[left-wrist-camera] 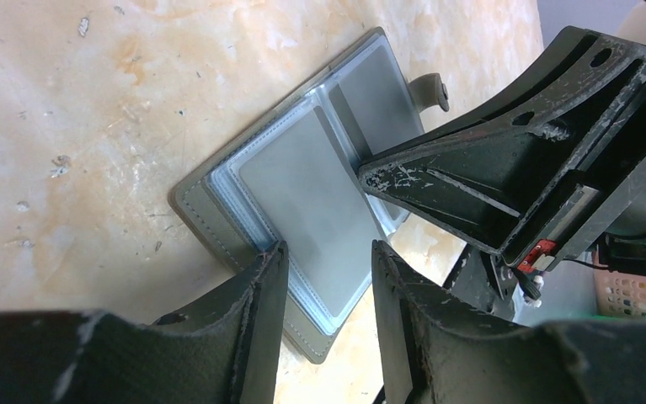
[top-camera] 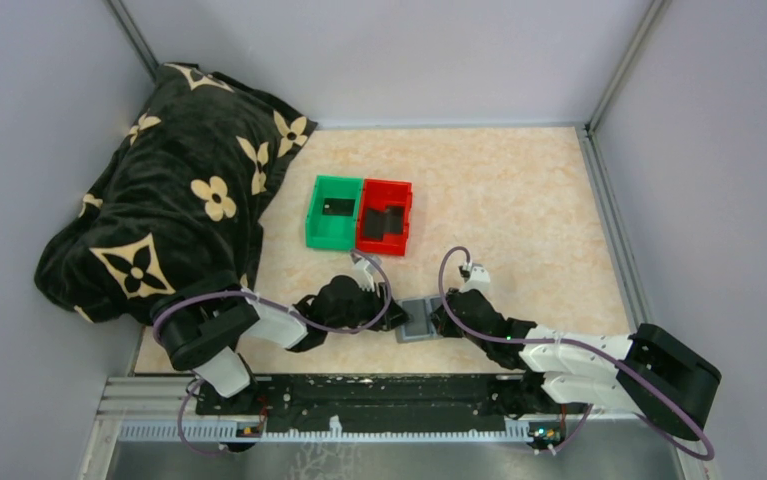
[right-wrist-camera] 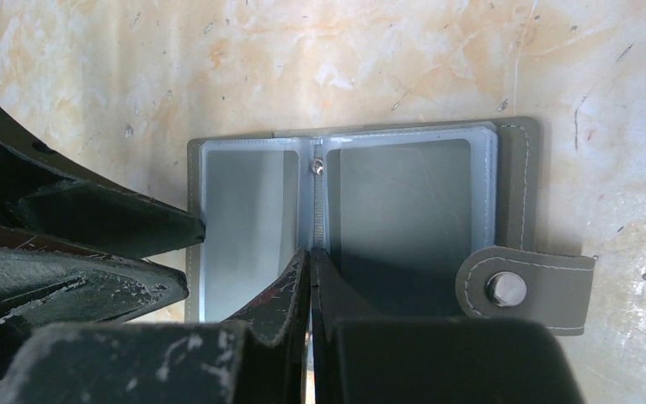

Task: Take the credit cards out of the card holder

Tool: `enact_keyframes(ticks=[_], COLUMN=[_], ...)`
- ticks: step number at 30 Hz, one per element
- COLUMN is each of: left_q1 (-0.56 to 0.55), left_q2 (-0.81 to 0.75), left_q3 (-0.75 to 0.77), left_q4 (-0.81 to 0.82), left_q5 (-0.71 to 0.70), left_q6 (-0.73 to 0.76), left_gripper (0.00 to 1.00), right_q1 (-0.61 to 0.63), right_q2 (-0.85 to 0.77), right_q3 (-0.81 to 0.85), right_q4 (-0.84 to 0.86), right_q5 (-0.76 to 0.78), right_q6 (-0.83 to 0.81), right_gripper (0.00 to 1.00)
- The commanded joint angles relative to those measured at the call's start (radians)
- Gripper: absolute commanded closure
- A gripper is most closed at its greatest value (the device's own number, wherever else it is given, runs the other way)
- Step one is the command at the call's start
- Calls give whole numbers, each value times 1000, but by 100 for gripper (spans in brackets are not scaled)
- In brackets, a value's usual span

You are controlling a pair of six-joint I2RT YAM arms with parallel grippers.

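Observation:
The grey card holder (top-camera: pixel 418 319) lies open and flat on the table between my two grippers. In the right wrist view its two clear-sleeved panels (right-wrist-camera: pixel 403 210) show grey rectangles inside; I cannot tell whether they are cards. The snap tab (right-wrist-camera: pixel 521 289) sticks out to the right. My left gripper (left-wrist-camera: pixel 328 261) is open, its fingers standing either side of the near panel's (left-wrist-camera: pixel 302 189) edge. My right gripper (right-wrist-camera: pixel 311 252) is shut, with its tips on the holder's middle spine. Dark credit cards lie in the green bin (top-camera: pixel 339 207) and in the red bin (top-camera: pixel 384 222).
The green bin (top-camera: pixel 316 215) and the red bin (top-camera: pixel 405 222) stand side by side behind the holder. A black blanket with cream flower prints (top-camera: pixel 174 190) is heaped at the left. Grey walls close in the table on three sides.

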State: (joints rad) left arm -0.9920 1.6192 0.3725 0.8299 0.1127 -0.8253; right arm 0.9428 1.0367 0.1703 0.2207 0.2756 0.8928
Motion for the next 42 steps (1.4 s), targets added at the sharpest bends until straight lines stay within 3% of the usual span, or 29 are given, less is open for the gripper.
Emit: enact_keyframes(ticks=[1, 27, 42], left_q1=[3, 2, 3], left_q2=[40, 114, 90], left_q3=[25, 49, 49], left_q4=[16, 315, 345], left_q5=[32, 162, 178], left_q6=[-7, -148, -169], left_gripper=[52, 51, 52], right_q1=[10, 10, 10], right_q2=[3, 12, 15], right_q3=[12, -8, -15], right_q4=[26, 50, 57], right_q5=[-2, -7, -8], right_q6=[-9, 0, 4], right_gripper=[100, 100, 100])
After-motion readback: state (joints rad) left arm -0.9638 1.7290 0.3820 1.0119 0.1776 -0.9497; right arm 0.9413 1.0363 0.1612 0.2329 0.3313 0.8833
